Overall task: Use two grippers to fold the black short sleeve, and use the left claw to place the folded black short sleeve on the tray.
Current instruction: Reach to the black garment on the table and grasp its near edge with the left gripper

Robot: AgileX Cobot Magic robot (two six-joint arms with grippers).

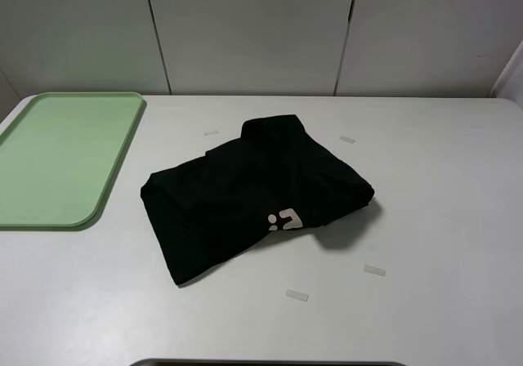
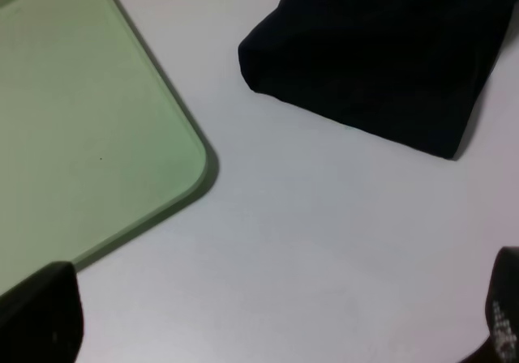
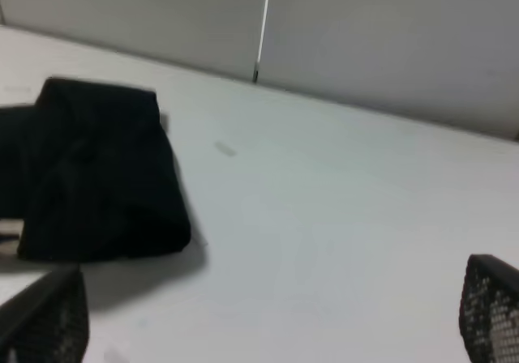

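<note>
Two grippers: each shows only in its own wrist view, as a pair of dark fingertips.
Left gripper: spread wide, with bare desk between its fingertips; it pinches nothing and hangs above the desk, touching neither cloth nor tray.
Right gripper: also spread wide, its mesh-textured fingertips well apart over bare desk, clear of the cloth.
Black short sleeve: folded into a thick, roughly rectangular bundle lying on the desk in the middle of the high view, set at a slant. The left wrist view shows one blunt folded corner and the right wrist view a rounded folded end.
Lettering: a small pale fragment shows on the bundle's near side, too little to read.
Tray: pale green, flat on the desk at the left edge of the high view, to the left of the shirt; a band of bare desk lies between its rounded corner and the cloth.
Tape strips: several small pale pieces lie on the desk around the shirt.
Wall panels: grey, across the top of the high view.
</note>
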